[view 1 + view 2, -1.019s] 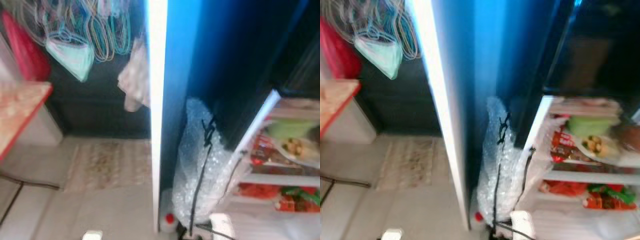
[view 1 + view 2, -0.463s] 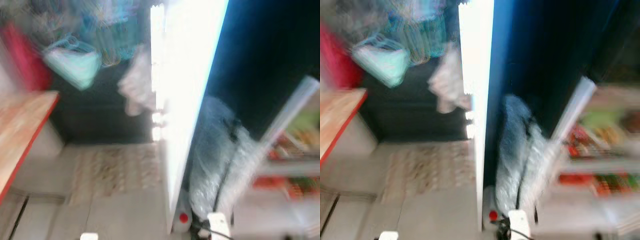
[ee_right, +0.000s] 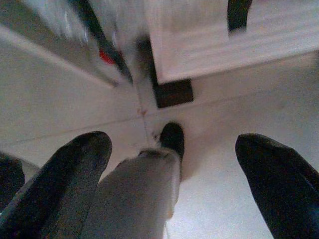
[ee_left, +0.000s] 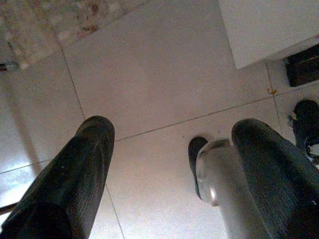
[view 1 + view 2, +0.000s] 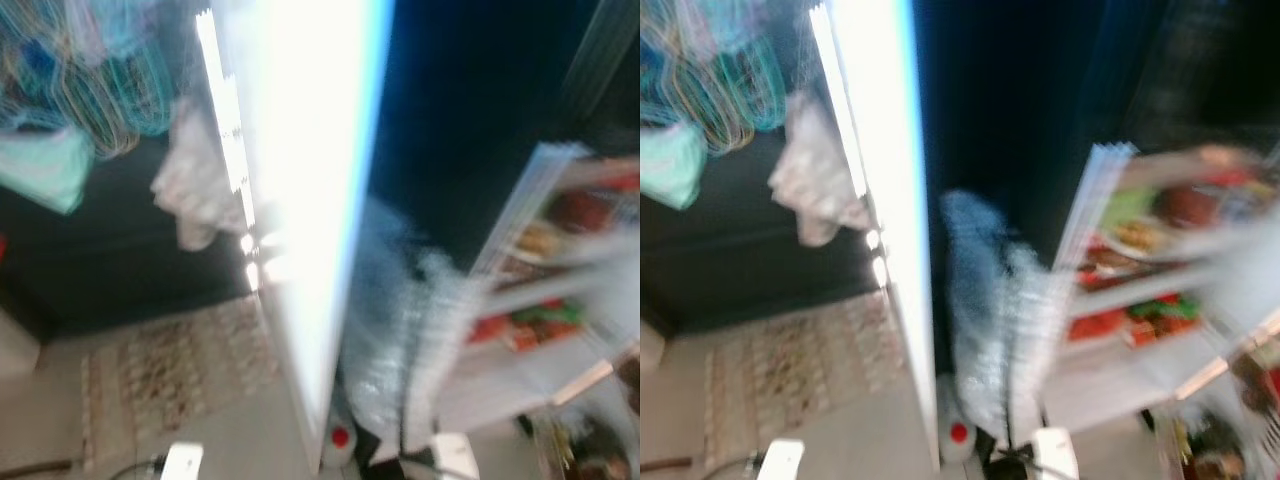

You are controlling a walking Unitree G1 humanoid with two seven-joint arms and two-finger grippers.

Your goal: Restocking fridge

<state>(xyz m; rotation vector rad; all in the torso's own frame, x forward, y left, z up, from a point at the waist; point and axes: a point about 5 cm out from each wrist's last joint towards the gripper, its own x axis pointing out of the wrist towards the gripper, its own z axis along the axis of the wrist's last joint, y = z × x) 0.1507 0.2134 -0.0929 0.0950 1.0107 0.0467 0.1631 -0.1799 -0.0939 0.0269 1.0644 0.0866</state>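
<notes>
The head views are blurred. The open fridge stands at the right, its white shelves holding red and green food packs and a plate-like item higher up. My left gripper hangs over the tiled floor, its fingers open and holding nothing. My right gripper also hangs low and open, above the floor near the fridge's white base. My own silver leg and black foot show between the fingers in both wrist views.
A tall bright white panel stands in the middle, with bubble wrap and a red-capped bottle at its foot. Left of it lie a patterned rug, hanging hangers and a white cloth.
The whole picture has swung and tilted, so the camera has moved: the red-edged table has left the frame and the fridge shelves sit higher at the right. Nothing itself has visibly moved.
</notes>
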